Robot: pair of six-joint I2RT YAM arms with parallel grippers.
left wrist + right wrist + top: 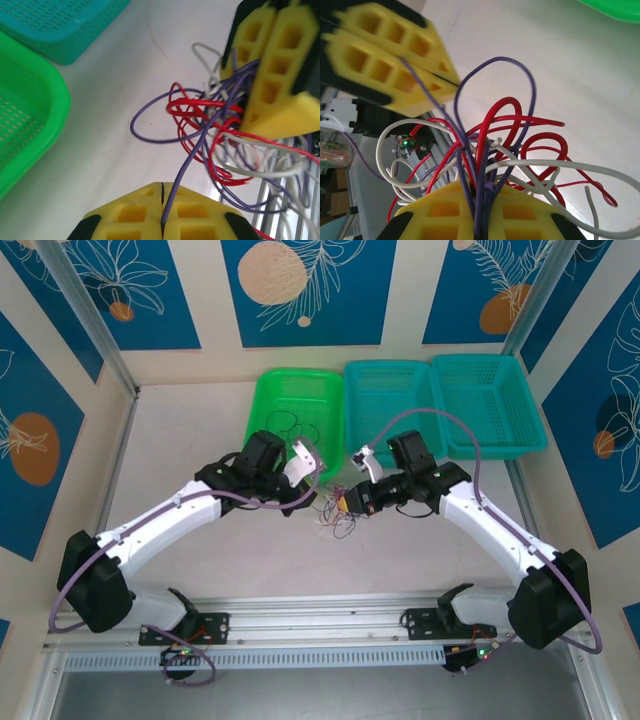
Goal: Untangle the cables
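Thin red, purple and white cables (pixel 210 120) knot loosely over the counter (pixel 100 125). One purple strand (pixel 179 175) runs into the left hand (pixel 162 220), the rest into the right hand (pixel 480 215).

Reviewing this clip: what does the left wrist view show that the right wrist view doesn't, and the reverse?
Left wrist: a teal perforated plastic basket. Right wrist: a small lit green indicator light on dark hardware. Both: the tangle of thin red, purple and white wires, the left claw shut on one purple wire, the right claw shut on that tangle, part of the bright green plastic basket, and the white table.
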